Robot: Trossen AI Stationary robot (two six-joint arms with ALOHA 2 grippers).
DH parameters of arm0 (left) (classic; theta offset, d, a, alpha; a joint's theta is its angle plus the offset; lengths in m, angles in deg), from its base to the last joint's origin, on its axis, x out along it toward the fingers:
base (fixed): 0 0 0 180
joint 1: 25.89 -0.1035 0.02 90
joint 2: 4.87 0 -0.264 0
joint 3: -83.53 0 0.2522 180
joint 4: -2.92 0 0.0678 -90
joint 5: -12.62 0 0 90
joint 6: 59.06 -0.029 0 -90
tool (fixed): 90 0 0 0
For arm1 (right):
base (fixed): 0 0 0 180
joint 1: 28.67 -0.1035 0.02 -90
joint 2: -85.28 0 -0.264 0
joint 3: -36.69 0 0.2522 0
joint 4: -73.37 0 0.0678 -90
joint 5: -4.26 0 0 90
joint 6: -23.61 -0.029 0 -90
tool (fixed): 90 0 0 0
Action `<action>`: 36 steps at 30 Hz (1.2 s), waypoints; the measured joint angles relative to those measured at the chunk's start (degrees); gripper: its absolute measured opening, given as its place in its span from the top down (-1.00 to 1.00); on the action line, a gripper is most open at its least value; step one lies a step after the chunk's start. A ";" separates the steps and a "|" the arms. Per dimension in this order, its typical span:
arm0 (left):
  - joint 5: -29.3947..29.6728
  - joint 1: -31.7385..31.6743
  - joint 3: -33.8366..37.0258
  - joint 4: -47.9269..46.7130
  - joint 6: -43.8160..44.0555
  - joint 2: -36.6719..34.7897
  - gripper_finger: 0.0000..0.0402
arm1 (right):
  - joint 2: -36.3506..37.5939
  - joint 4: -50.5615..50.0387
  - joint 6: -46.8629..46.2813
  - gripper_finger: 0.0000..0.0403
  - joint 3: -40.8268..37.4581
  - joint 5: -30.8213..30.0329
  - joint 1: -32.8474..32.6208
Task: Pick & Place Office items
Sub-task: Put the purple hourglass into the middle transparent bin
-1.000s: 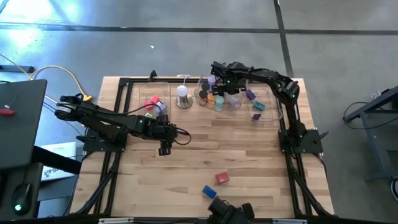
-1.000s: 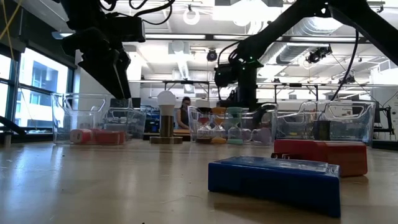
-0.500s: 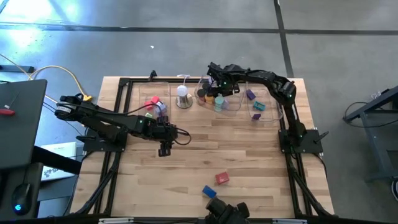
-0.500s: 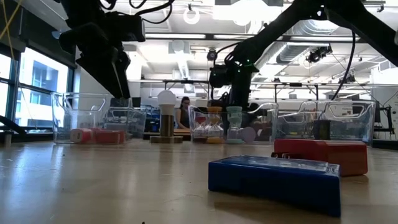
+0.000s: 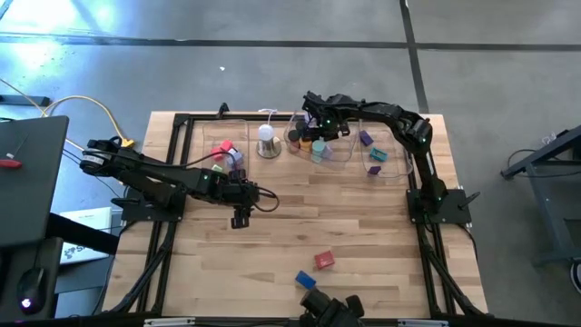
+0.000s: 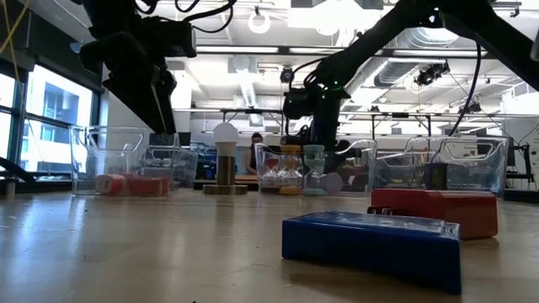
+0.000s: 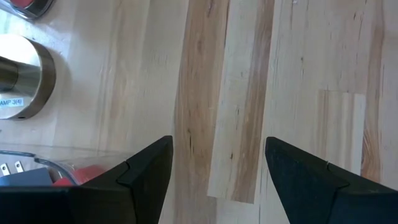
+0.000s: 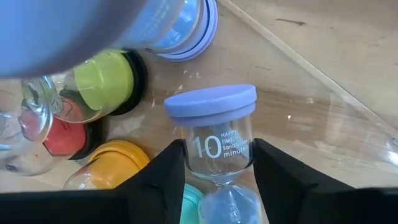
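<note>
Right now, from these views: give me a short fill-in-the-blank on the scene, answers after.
1. The right end effector has its fingers either side of a lilac-capped sand timer printed with the number ____.
2. The left end effector hangs open over bare ____.
3. In the low view, the block nearest the camera is ____.

Answers: 10; wood; blue

The lilac-capped sand timer (image 8: 214, 152) reads "10 HAPPY Sandglass minute"; the metal base (image 7: 22, 84) label reads "AMP 3(4)"
</note>
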 joint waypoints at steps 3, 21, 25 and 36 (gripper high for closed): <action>-0.02 0.08 0.00 0.00 0.00 0.00 -0.23 | 0.00 -0.09 -0.19 0.24 0.00 -0.05 -0.10; 0.02 2.27 0.00 -0.34 -0.47 0.00 -0.23 | 0.38 -0.39 6.14 0.28 -0.09 -0.46 -0.31; 0.07 2.27 0.00 -0.35 -0.48 0.00 -0.23 | 1.62 -0.20 6.69 0.28 -0.26 -1.81 -0.65; 0.09 2.25 0.00 -0.33 -0.44 0.00 -0.23 | 3.58 -0.47 8.89 0.29 -0.35 -4.94 -0.83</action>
